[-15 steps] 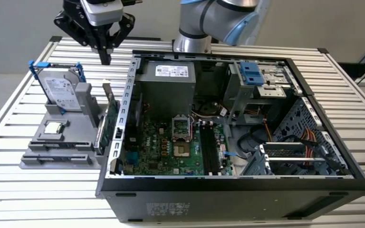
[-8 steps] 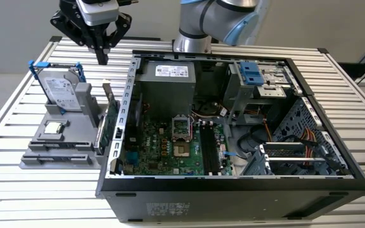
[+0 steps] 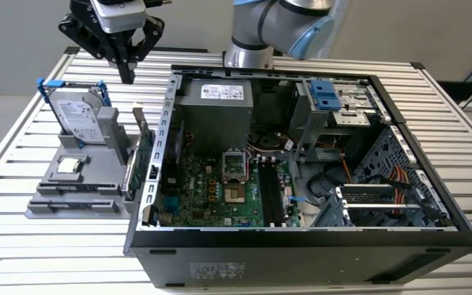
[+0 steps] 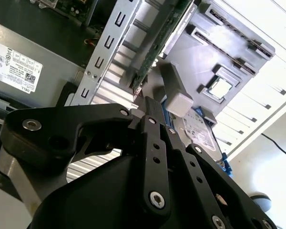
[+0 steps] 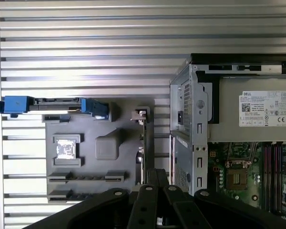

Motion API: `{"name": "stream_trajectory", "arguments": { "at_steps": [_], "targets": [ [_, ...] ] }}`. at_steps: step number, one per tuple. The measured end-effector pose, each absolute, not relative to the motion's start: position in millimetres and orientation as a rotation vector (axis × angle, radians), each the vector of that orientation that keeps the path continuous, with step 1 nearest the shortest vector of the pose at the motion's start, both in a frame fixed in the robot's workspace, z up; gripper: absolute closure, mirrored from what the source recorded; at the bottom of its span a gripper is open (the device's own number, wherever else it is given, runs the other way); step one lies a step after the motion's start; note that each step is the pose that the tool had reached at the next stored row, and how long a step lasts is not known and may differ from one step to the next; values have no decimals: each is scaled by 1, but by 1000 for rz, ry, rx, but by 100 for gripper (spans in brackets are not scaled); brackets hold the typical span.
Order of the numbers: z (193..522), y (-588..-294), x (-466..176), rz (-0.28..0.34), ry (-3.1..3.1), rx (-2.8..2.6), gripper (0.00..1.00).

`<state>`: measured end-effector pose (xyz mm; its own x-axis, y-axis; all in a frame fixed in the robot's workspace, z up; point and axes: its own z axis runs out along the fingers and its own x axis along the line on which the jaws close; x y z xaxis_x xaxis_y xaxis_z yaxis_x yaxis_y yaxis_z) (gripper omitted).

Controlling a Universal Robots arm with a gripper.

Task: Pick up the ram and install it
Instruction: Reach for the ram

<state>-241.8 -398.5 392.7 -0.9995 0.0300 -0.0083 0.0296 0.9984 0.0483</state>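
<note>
— Ram picked up yet?
— No; the gripper (image 3: 127,78) hangs empty, fingers together, above the holder (image 3: 56,210); the ram (image 3: 132,175) seems to sit there in the long front slots — installing is all left, I judge.

Black pincer (image 3: 127,77); green motherboard (image 3: 211,190); grey holder (image 3: 56,206); blue drive rails (image 3: 49,83); ribbed silver table (image 3: 39,246).

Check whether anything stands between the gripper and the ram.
Nothing visible does. The gripper hangs shut above and well behind the ram, which sits in the grey holder's long front slots, with only open air between them.
</note>
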Motion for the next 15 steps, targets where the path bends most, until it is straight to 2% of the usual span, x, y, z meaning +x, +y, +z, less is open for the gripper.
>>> {"name": "stream_trajectory", "arguments": {
  "at_steps": [15],
  "targets": [
    [393,-399,-259,76,3132,45,100]
  ]
}}
